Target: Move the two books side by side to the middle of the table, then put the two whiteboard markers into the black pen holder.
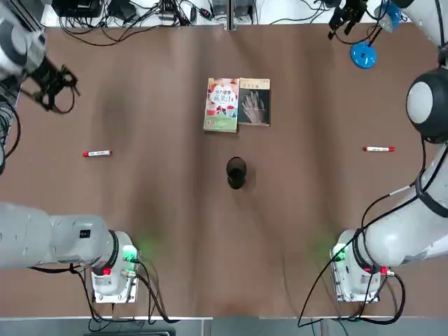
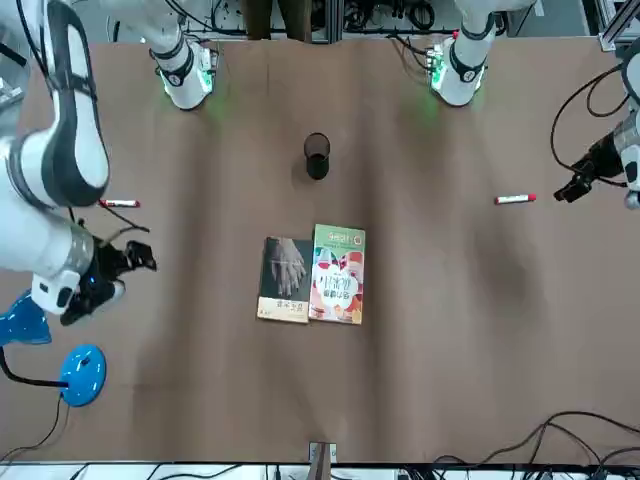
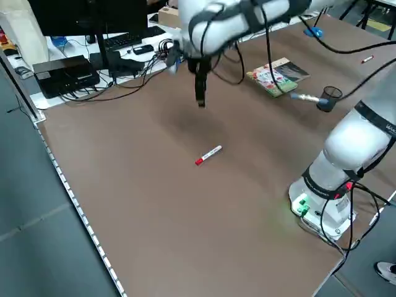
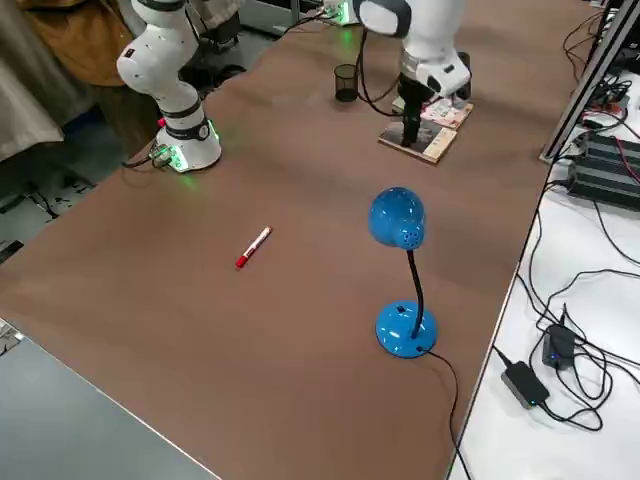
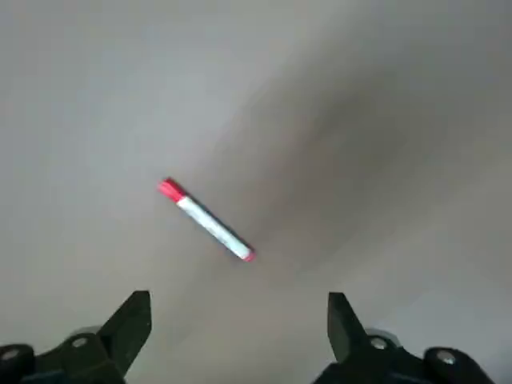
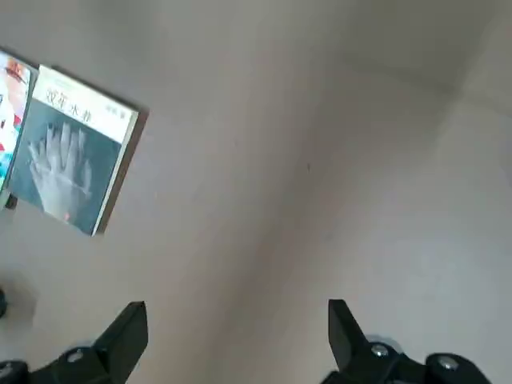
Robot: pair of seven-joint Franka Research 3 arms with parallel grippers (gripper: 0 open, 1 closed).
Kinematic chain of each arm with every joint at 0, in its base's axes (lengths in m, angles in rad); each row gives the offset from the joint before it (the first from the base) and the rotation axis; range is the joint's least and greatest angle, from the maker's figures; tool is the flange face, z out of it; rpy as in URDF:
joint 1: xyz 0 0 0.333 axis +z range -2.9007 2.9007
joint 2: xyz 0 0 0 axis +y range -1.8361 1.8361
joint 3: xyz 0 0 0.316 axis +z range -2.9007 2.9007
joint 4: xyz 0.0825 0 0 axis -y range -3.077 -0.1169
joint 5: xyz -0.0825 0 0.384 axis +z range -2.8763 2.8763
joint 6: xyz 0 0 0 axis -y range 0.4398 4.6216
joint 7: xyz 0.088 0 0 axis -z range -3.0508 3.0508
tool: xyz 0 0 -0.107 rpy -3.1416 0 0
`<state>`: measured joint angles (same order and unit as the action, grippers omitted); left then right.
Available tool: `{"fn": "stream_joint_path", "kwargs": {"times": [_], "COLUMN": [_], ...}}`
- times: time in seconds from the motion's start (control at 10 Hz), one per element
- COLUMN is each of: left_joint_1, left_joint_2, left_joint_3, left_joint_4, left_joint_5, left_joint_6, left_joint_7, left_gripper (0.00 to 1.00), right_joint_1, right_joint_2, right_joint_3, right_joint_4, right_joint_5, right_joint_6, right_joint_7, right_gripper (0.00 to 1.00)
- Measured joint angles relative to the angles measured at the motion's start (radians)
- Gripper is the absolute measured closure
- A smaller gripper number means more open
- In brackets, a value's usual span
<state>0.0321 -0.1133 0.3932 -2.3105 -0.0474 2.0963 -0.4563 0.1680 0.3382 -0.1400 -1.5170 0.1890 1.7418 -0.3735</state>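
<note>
The two books lie side by side on the table point(image 1: 168, 231), a colourful one point(image 1: 221, 105) and a dark one with a pale hand point(image 1: 254, 102). The black pen holder point(image 1: 236, 173) stands just nearer the arms' bases. One whiteboard marker point(image 1: 96, 153) lies at the left, the other point(image 1: 379, 149) at the right. My left gripper point(image 1: 52, 87) hovers open above the far left of the table, with the left marker point(image 5: 206, 222) beyond its fingertips. Near the far right edge my right gripper point(image 1: 343, 17) hangs open and empty, the dark book point(image 6: 76, 150) showing off to one side.
A blue desk lamp point(image 1: 362, 54) stands at the far right corner, close to my right gripper. Cables and black boxes point(image 3: 65, 71) line the far edge beyond the table. Bare tabletop surrounds each marker.
</note>
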Motion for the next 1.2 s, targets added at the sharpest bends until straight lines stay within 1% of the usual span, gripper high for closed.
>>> {"fn": "stream_joint_path", "kwargs": {"times": [0.1,0.2,0.3,0.4,0.5,0.6,0.7,0.8,1.0,1.2], "left_joint_1": [0.000,0.001,0.000,-0.003,-0.006,-0.011,-0.026,-0.046,-0.057,-0.057], "left_joint_2": [0.002,0.011,0.033,0.065,0.105,0.152,0.207,0.265,0.339,0.376], "left_joint_3": [0.056,0.090,0.097,0.096,0.095,0.093,0.091,0.088,0.084,0.077], "left_joint_4": [-0.067,-0.123,-0.165,-0.192,-0.206,-0.213,-0.215,-0.216,-0.216,-0.216], "left_joint_5": [-0.004,-0.024,-0.054,-0.085,-0.135,-0.217,-0.307,-0.371,-0.431,-0.473], "left_joint_6": [0.071,0.135,0.195,0.246,0.295,0.351,0.413,0.467,0.528,0.578], "left_joint_7": [-0.012,-0.016,-0.019,-0.024,-0.032,-0.036,-0.036,-0.036,-0.038,-0.038], "left_gripper": [0.04,0.04,0.05,0.04,0.04,0.04,0.04,0.04,0.04,0.05], "right_joint_1": [-0.003,-0.006,-0.007,-0.009,-0.019,-0.045,-0.090,-0.138,-0.203,-0.281], "right_joint_2": [-0.021,-0.040,-0.060,-0.093,-0.141,-0.198,-0.252,-0.300,-0.386,-0.430], "right_joint_3": [-0.004,-0.007,-0.010,-0.012,-0.015,-0.019,-0.021,-0.023,-0.024,-0.024], "right_joint_4": [-0.005,-0.012,-0.023,-0.043,-0.083,-0.134,-0.184,-0.231,-0.330,-0.393], "right_joint_5": [-0.010,-0.015,-0.019,-0.028,-0.038,-0.043,-0.051,-0.062,-0.087,-0.099], "right_joint_6": [-0.043,-0.092,-0.129,-0.142,-0.144,-0.144,-0.144,-0.145,-0.143,-0.137], "right_joint_7": [0.010,0.011,0.011,0.014,0.018,0.021,0.021,0.017,0.014,0.016], "right_gripper": [0.00,0.00,0.00,0.00,0.00,0.00,0.00,0.00,0.00,0.00]}}
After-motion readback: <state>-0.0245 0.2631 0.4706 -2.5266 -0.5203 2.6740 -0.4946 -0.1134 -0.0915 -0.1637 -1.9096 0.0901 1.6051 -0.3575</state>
